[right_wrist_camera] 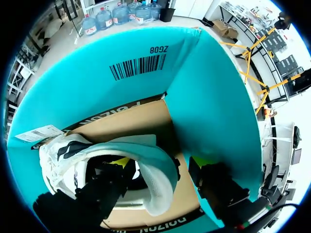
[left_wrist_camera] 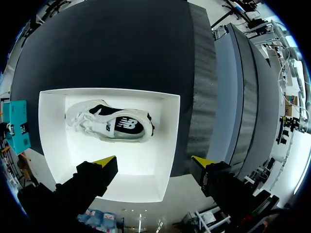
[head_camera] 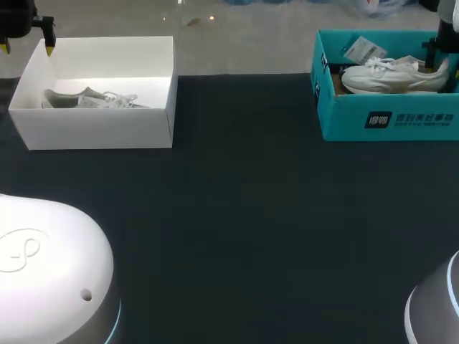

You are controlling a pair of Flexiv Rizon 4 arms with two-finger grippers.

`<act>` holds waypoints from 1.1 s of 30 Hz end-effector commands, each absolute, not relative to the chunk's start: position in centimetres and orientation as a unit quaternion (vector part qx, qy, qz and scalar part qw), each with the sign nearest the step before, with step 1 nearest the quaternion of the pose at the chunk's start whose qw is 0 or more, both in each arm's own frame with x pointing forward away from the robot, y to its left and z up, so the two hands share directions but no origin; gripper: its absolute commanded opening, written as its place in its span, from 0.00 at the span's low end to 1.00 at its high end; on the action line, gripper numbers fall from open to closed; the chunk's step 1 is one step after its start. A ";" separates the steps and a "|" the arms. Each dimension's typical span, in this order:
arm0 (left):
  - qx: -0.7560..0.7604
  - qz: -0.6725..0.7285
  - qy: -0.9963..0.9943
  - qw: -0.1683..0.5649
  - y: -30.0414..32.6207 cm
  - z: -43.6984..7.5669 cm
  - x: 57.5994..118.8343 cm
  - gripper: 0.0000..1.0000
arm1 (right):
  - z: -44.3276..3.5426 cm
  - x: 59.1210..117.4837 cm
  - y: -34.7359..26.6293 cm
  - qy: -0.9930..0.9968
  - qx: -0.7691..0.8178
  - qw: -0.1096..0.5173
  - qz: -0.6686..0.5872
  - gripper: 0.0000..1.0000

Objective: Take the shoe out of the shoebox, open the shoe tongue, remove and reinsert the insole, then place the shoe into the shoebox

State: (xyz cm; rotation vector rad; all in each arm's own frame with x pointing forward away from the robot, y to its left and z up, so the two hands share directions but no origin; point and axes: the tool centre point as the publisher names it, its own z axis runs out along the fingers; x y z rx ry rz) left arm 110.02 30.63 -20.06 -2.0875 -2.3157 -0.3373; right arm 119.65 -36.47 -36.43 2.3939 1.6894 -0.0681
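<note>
With right tool [right_wrist_camera: 162,163] open astride the heel of the shoe [right_wrist_camera: 150,153] inside the shoebox [right_wrist_camera: 209,97], pinch the collar squarely, lift straight.

In the head view, the near wall of the white box [head_camera: 100,129] hides the lower half of the second shoe [head_camera: 93,98], and I see only the fingers [head_camera: 49,49] of my left gripper [head_camera: 27,49]. The teal box [head_camera: 387,118] runs off the edge. In the right wrist view, one finger of my right gripper [right_wrist_camera: 163,162] covers part of the inside of the shoe [right_wrist_camera: 155,184].
</note>
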 end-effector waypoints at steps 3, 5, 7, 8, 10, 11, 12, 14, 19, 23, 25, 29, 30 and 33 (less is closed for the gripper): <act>-0.665 -0.108 -0.739 0.004 30.6 -20.0 110.0 1.00 | -38.2 120.4 -36.4 0.573 0.815 0.075 -0.048 0.66; -0.665 -0.108 -0.739 0.004 30.6 -20.0 110.0 1.00 | -38.8 120.2 -36.3 0.573 0.815 0.071 -0.056 0.61; -0.665 -0.108 -0.739 0.004 30.6 -20.0 110.0 1.00 | -39.4 120.1 -36.3 0.569 0.817 0.065 -0.063 0.59; -0.665 -0.108 -0.739 0.004 30.6 -20.0 110.0 1.00 | -39.6 120.0 -36.4 0.566 0.819 0.061 -0.066 0.57; -0.665 -0.108 -0.739 0.004 30.6 -20.0 110.0 1.00 | -40.3 120.0 -36.5 0.562 0.821 0.062 -0.073 0.48; -0.665 -0.108 -0.739 0.004 30.6 -20.0 110.0 1.00 | -40.4 120.0 -36.6 0.561 0.822 0.063 -0.074 0.45; -0.665 -0.108 -0.739 0.004 30.6 -20.0 110.0 1.00 | -40.4 120.0 -36.6 0.559 0.823 0.064 -0.075 0.41; -0.665 -0.108 -0.739 0.004 30.6 -20.0 110.0 1.00 | -40.5 120.1 -36.7 0.556 0.825 0.067 -0.076 0.31; -0.665 -0.108 -0.739 0.004 30.6 -20.0 110.0 1.00 | -39.5 120.2 -37.1 0.551 0.828 0.082 -0.067 0.00; -0.665 -0.108 -0.739 0.004 30.6 -20.0 110.0 1.00 | -38.5 120.3 -37.4 0.544 0.832 0.088 -0.061 0.00; -0.665 -0.108 -0.739 0.004 30.6 -20.0 110.0 1.00 | -37.8 120.3 -37.5 0.541 0.834 0.089 -0.058 0.00; -0.665 -0.108 -0.739 0.004 30.6 -20.0 110.0 1.00 | -36.2 120.2 -37.6 0.536 0.837 0.094 -0.054 0.00; -0.665 -0.108 -0.739 0.004 30.6 -20.0 110.0 1.00 | -35.7 120.1 -37.6 0.534 0.838 0.095 -0.051 0.00; -0.665 -0.108 -0.739 0.004 30.6 -20.0 110.0 1.00 | -34.2 120.0 -37.7 0.534 0.839 0.097 -0.049 0.00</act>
